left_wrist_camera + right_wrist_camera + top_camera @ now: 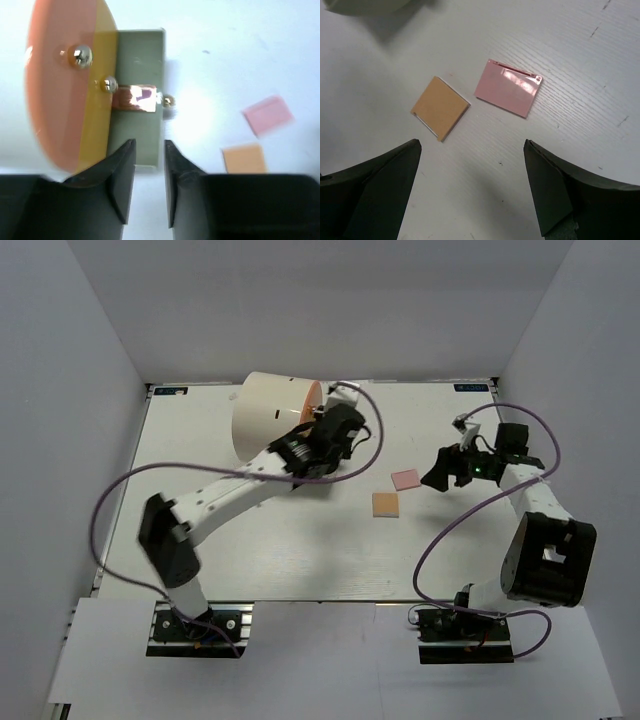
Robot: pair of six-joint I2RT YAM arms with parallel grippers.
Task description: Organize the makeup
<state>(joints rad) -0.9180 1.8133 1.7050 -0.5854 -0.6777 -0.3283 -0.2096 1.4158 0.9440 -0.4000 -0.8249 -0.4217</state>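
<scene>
Two flat makeup pieces lie on the white table: a pink square (pixel 405 479) (pixel 267 115) (pixel 508 88) and a tan-orange square (pixel 385 504) (pixel 244 158) (pixel 440 107) just beside it. My right gripper (pixel 430 478) (pixel 470 145) hovers open over the table right of them, with nothing between its fingers. My left gripper (pixel 335 425) (pixel 149 142) sits at the front of the cream cylinder, its jaws nearly together with nothing between them. In front of it a grey-green drawer (pixel 137 60) stands pulled out, and a shiny rose-tan flat piece lies inside.
The large cream cylinder (pixel 270 420) (pixel 365 5) lies at the back left with its orange front (pixel 65 85) and gold knobs (pixel 80 55) facing the left gripper. White walls enclose the table on three sides. Purple cables loop from both arms.
</scene>
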